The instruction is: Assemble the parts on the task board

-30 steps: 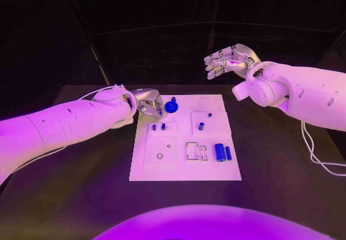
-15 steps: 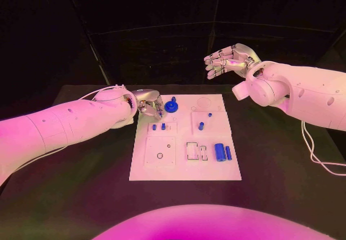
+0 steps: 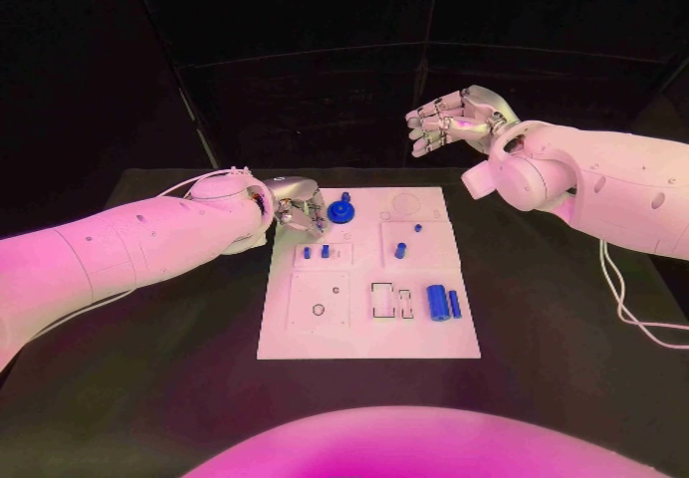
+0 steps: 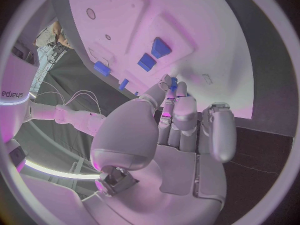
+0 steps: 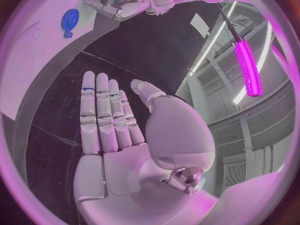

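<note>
Two silver many-fingered hands show above the black counter (image 3: 158, 358). The left hand (image 3: 298, 211) hovers low at the far left corner of the white rectangular task board (image 3: 359, 339), its fingers (image 4: 181, 110) curled together toward the board beside the round blue gear-like part (image 3: 341, 211); the left wrist view shows a small blue piece at the fingertips, but whether they pinch it or only touch it cannot be told. The right hand (image 3: 457, 119) is raised well above and beyond the board's far right corner, palm open, fingers (image 5: 100, 115) straight and lying side by side with the thumb apart, holding nothing. Several small blue parts lie on the board: two short pegs (image 3: 315, 252) in the left recess, two pegs (image 3: 400, 251) in the middle plate, and two blue cylinders (image 3: 444, 303) near the right edge.
</note>
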Robot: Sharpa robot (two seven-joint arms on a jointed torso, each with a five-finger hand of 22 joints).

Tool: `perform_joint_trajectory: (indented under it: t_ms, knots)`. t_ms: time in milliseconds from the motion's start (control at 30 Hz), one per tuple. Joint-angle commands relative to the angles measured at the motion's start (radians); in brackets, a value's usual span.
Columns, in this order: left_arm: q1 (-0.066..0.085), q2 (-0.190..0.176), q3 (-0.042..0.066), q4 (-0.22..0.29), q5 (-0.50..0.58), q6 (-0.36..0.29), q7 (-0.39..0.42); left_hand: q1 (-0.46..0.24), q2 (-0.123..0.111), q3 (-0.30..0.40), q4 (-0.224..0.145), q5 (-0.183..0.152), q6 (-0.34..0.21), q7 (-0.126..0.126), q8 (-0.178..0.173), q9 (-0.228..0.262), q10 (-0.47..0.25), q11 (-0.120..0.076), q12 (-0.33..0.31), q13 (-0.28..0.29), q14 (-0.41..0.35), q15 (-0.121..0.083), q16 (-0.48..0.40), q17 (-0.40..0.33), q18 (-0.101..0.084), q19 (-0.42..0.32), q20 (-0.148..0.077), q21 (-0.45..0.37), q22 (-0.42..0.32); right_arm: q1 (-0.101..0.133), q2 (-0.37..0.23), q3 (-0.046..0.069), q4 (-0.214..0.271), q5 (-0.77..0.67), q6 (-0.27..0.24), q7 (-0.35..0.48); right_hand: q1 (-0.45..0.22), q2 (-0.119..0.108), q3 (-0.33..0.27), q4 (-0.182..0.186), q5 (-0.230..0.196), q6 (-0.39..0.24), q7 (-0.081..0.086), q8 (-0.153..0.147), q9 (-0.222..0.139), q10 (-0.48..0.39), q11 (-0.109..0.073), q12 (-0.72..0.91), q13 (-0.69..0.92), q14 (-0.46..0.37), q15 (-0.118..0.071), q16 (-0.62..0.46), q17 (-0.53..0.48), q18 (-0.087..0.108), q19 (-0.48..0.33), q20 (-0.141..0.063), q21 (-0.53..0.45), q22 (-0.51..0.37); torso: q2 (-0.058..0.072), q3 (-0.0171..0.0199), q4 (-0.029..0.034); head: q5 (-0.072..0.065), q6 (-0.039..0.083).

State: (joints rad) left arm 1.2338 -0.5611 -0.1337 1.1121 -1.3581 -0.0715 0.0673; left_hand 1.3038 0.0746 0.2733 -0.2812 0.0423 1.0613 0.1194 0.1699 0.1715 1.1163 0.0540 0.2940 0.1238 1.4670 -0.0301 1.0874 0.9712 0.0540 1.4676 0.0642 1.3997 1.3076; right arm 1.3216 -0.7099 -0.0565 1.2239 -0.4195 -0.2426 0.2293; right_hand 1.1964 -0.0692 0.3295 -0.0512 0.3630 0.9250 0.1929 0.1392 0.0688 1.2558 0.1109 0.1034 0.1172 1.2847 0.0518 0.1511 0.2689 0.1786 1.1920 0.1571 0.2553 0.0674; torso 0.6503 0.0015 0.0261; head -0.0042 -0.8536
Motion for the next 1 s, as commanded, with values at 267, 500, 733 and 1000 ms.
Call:
perform_joint_trajectory:
  t_ms: [267,500,733,1000]
  knots:
    - [-0.002,0.003,-0.002,0.006,-0.009,0.044,-0.002,0.000,-0.003,0.008,-0.001,0.005,0.008,0.002,-0.005,-0.002,0.014,-0.001,-0.005,-0.001,0.012,-0.003,-0.007,-0.004,-0.009,0.047,0.002,0.005,0.075,0.002,0.001,0.001,-0.001,0.001,0.006,0.013,0.008,0.003,0.000,0.003,0.006,-0.004,0.000,0.004,0.001,0.003,0.001,-0.004,-0.002,0.005,0.002,-0.006,0.001,0.005,0.009,0.000,-0.007,0.000,0.000,0.0001,0.0000,-0.001,-0.002]
    - [-0.003,0.001,-0.002,0.010,-0.009,0.016,0.014,0.002,-0.004,0.011,-0.003,0.005,0.011,0.001,-0.005,-0.003,0.018,-0.002,-0.005,-0.001,0.013,-0.004,-0.004,-0.002,-0.009,0.047,0.001,0.007,0.076,0.002,0.000,0.001,-0.001,0.001,0.006,0.013,0.008,0.003,0.000,0.003,0.006,-0.004,0.000,0.004,0.001,0.003,0.001,-0.004,-0.002,0.005,0.002,-0.006,0.001,0.005,0.009,0.000,-0.007,0.000,0.000,0.0001,0.0009,-0.002,-0.002]
    - [-0.003,0.003,-0.002,0.009,-0.008,0.001,0.018,0.001,-0.011,0.013,-0.003,0.004,0.006,0.004,-0.012,-0.007,0.014,0.000,-0.011,-0.004,0.013,-0.003,0.002,0.004,-0.009,0.047,0.002,0.005,0.075,0.002,0.001,0.001,-0.002,0.001,0.006,0.013,0.008,0.003,0.000,0.003,0.006,-0.004,0.000,0.004,0.001,0.003,0.001,-0.004,-0.002,0.005,0.002,-0.006,0.001,0.005,0.009,0.000,-0.007,0.000,0.000,-0.0002,0.0008,0.000,-0.001]
    - [-0.004,0.007,-0.002,0.008,-0.008,-0.003,0.015,0.001,-0.012,0.016,-0.003,0.005,0.004,0.006,-0.015,-0.009,0.013,0.002,-0.015,-0.006,0.013,-0.002,0.003,0.004,-0.009,0.046,0.002,0.005,0.075,0.002,0.003,0.001,-0.002,-0.002,0.007,0.016,0.008,0.003,0.000,0.003,0.006,-0.004,0.000,0.004,0.001,0.004,0.001,-0.004,-0.001,0.005,0.002,-0.006,0.001,0.005,0.010,0.000,-0.008,0.000,0.000,0.0000,0.0008,0.002,-0.001]
